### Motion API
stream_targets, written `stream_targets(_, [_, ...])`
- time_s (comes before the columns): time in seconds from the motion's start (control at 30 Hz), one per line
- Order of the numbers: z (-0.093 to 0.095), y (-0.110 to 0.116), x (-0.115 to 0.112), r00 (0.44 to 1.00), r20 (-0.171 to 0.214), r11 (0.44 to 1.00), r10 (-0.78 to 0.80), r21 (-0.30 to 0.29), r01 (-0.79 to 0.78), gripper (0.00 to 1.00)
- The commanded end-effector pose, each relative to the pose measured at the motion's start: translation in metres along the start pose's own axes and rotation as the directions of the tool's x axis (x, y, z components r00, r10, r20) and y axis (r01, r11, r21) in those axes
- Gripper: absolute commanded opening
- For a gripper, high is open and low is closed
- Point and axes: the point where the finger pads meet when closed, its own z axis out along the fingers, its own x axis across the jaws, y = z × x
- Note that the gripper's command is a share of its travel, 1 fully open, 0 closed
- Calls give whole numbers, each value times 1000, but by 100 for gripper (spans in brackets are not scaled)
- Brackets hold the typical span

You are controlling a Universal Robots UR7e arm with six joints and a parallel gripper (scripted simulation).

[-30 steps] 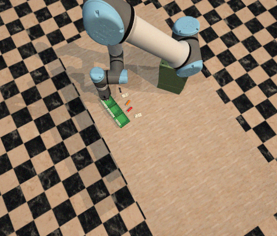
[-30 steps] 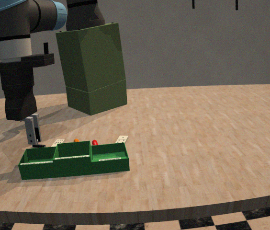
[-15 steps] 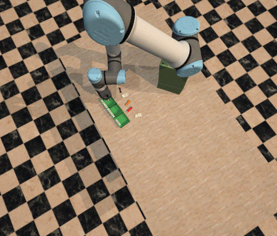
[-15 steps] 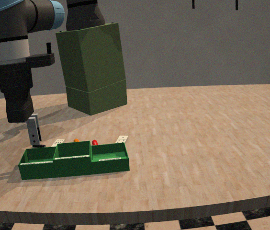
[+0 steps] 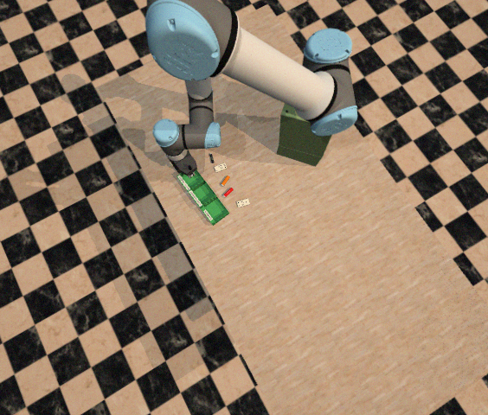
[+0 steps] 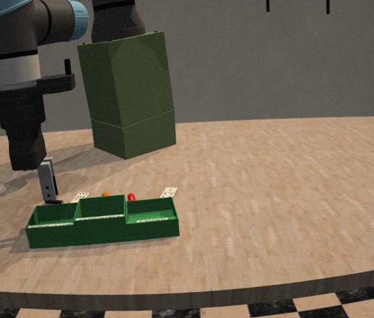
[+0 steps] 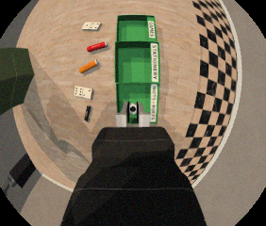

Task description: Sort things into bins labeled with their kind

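Note:
A row of three green bins (image 5: 202,198) with white labels stands near the table's left edge; it also shows in the side view (image 6: 101,218) and the wrist view (image 7: 137,63). My gripper (image 6: 48,191) hangs just above the end bin nearest the arm. It holds nothing. Beside the bins lie two dominoes (image 5: 221,167) (image 5: 242,202), an orange cylinder (image 5: 225,180), a red cylinder (image 5: 227,192) and a small black piece (image 5: 211,157). The labels read GAMES, STATIONERY and NUTS+BOLTS.
A tall dark green box (image 6: 128,92) stands behind the bins, by the arm's base. The table edge runs close along the bins' outer side (image 5: 163,209), with checkered floor beyond.

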Motion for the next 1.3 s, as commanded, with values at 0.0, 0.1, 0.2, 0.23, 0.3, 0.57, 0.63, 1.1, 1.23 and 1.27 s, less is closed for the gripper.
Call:
stream_targets(0.0, [2,1,3,1000,-3,1000,-2,-1,2,34])
stream_targets(0.1, [8,1,3,1000,-3,1000,-2,-1,2,34])
stream_targets(0.2, [10,1,3,1000,-3,1000,-1,-1,1,34])
stream_targets(0.23, [12,1,3,1000,-3,1000,-1,-1,1,34])
stream_targets(0.3, [16,1,3,1000,-3,1000,-1,-1,1,34])
stream_targets(0.57, [32,1,3,1000,-3,1000,0,-1,0,34])
stream_targets(0.63, [36,1,2,1000,-3,1000,0,-1,0,34])
stream_targets(1.1, [51,2,3,1000,-3,1000,0,-1,0,34])
stream_targets(1.23, [51,2,3,1000,-4,1000,-1,-1,1,34])
stream_targets(1.27, [51,2,3,1000,-4,1000,-1,-1,1,34])
